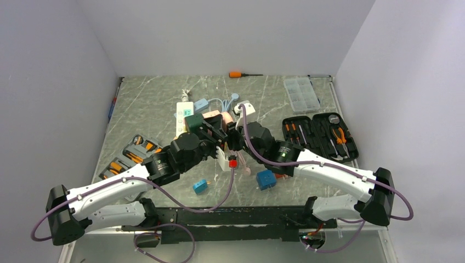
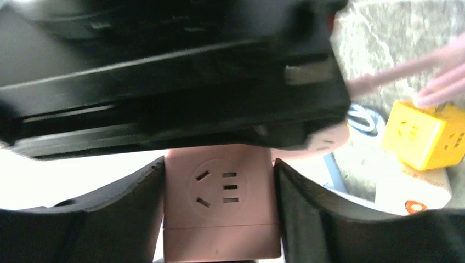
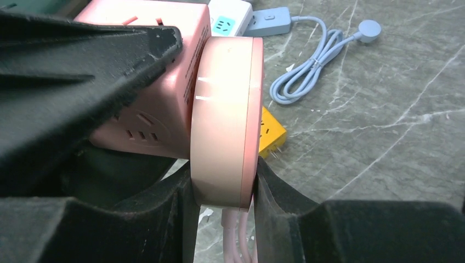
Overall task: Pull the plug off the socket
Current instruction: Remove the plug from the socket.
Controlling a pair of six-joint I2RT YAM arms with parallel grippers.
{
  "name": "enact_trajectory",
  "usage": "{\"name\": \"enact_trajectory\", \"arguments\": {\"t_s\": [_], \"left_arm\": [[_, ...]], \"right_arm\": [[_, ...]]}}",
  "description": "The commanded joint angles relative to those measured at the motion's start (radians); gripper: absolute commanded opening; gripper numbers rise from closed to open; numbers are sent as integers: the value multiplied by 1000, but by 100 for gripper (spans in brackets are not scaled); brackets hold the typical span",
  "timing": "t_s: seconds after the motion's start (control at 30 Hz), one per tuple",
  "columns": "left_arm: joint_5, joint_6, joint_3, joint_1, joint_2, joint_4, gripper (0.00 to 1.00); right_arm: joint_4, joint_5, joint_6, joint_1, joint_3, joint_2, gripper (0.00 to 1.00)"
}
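Right claw (image 3: 224, 183) is clamped on the lower edge of the round pink plug (image 3: 225, 109), one finger on each flat face. The plug sits flush against a side of the pink cube socket (image 3: 164, 82). Left claw (image 2: 219, 181) is closed on that cube's two side walls, holding it over the middle of the table (image 1: 164, 98). The pull probably goes best straight out from the cube's face, without twisting, while the left grip stays firm.

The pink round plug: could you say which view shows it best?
Right wrist: the plug, edge-on in the right gripper, against the pink cube. The arms mostly hide it from top external; left wrist mainly shows the cube.
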Motion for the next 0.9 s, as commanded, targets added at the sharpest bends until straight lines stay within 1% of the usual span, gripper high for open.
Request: {"name": "enact_trajectory", "arguments": {"t_s": [0.0, 0.03, 0.07, 0.1, 0.13, 0.23, 0.3, 0.37, 0.43, 0.47, 0.67, 0.87], "left_arm": [[-1, 67, -9, 1, -25, -74, 54], [-2, 77, -14, 1, -26, -82, 39], [-5, 85, -21, 3, -29, -76, 32], [-6, 89, -26, 5, -31, -73, 28], [-6, 90, -28, 8, -33, -72, 26], [-8, 104, -34, 20, -34, -52, 26], [-10, 107, -27, 29, -32, -47, 24], [-14, 101, -19, 37, -32, -44, 17], [-17, 94, -16, 46, -34, -36, 4], [-19, 91, -15, 52, -36, -30, 0], [-23, 97, -20, 70, -48, -32, 0], [-23, 103, -18, 77, -66, -60, 0]], "right_arm": [[83, 70, 13, 23, 89, -21, 0], [69, 85, 17, 25, 92, -19, 0], [60, 99, 19, 27, 93, -18, 0], [54, 110, 21, 28, 90, -20, 0], [49, 119, 24, 28, 86, -23, 0], [42, 133, 35, 29, 72, -35, 0], [35, 148, 47, 30, 64, -41, 0], [32, 168, 62, 31, 50, -48, 0], [29, 198, 74, 30, 32, -56, 0], [27, 206, 83, 30, 25, -60, 0], [-4, 284, 130, 13, -6, -75, 0], [-76, 275, 190, -100, -21, -69, 0]]}}
